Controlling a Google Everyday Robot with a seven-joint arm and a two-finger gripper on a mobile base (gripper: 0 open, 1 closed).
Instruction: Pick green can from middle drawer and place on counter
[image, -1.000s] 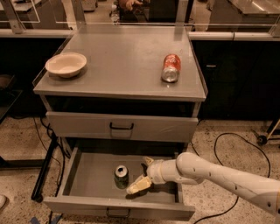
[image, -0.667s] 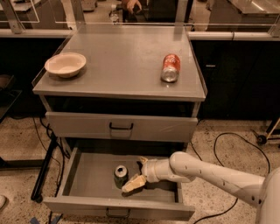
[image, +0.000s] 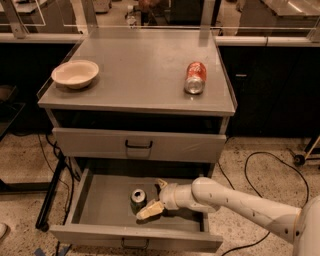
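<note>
The green can (image: 137, 198) stands upright, silver top up, on the floor of the open middle drawer (image: 100, 202), near its centre. My gripper (image: 151, 198) is inside the drawer just right of the can, open. One cream fingertip (image: 149, 210) lies at the can's near right side and the other (image: 161, 183) is behind and to its right. The can is at the mouth of the fingers, not enclosed. My white arm (image: 235, 202) reaches in from the lower right. The counter (image: 135, 70) is the cabinet's flat grey top.
A cream bowl (image: 75, 74) sits at the counter's left edge. An orange-red can (image: 195, 77) lies on its side at the counter's right. A closed drawer front with a black handle (image: 138, 145) is above the open drawer. Cables (image: 250, 165) run on the floor.
My gripper has moved left inside the drawer, closing in on the green can. The can, the bowl and the orange-red can have not moved.
</note>
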